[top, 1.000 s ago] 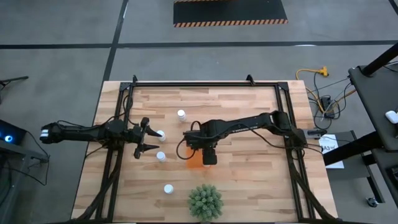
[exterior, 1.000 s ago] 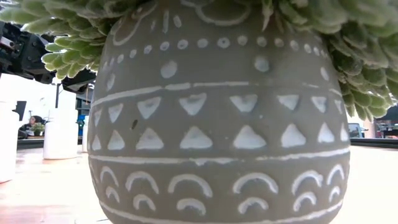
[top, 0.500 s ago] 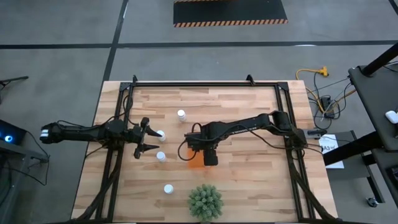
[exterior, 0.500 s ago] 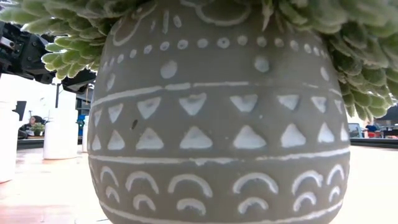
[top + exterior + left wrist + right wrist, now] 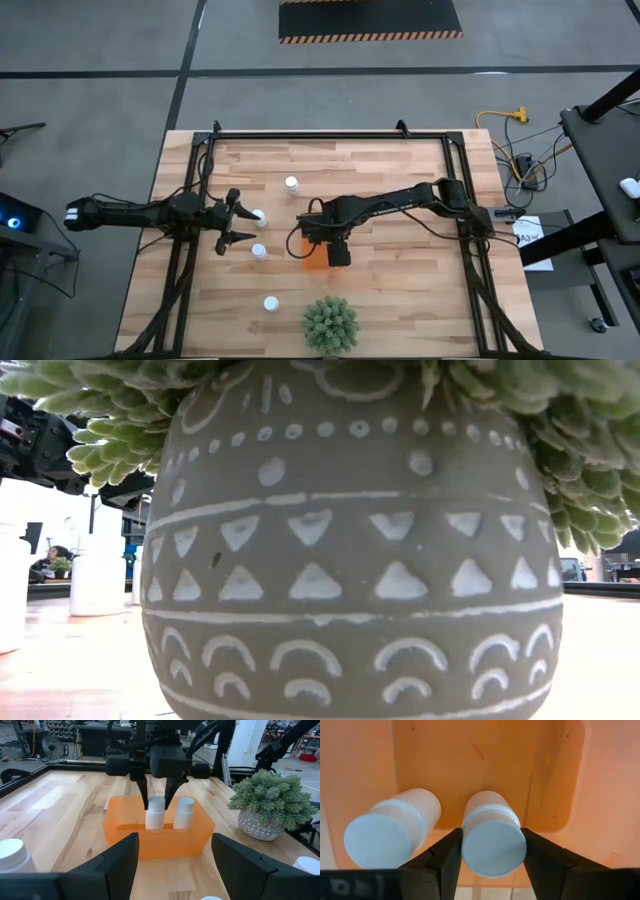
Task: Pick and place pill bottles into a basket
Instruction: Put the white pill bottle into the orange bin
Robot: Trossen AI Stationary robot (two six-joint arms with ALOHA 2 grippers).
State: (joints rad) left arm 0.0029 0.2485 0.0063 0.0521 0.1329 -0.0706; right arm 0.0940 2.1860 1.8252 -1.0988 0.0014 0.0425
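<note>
The orange basket (image 5: 312, 257) (image 5: 155, 836) stands at the table's middle. Two white pill bottles stand in it, side by side (image 5: 155, 814) (image 5: 184, 813). My right gripper (image 5: 338, 250) (image 5: 494, 865) points down into the basket and is opening around one of them (image 5: 494, 840); the other (image 5: 392, 827) stands beside it. My left gripper (image 5: 238, 223) (image 5: 172, 865) is open and level above the table's left half, with a bottle (image 5: 258, 215) just past its fingertips. More bottles stand on their bases on the table, one (image 5: 291, 184) farther off, one (image 5: 258, 251) nearer and one (image 5: 270, 303) near the front edge. My right gripper is letting go of the bottle's white cap (image 5: 470, 845) between its two fingers, one on each side. The fingers come from above, pointing down (image 5: 145, 795). The bottle is upright with its body inside the basket; whether its base is on the basket's floor I cannot tell.
A green spiky plant in a grey patterned pot (image 5: 330, 323) (image 5: 350, 560) stands at the table's near edge, just in front of the basket, and fills the low view. A black frame (image 5: 330, 135) runs along the table's far side and down both sides.
</note>
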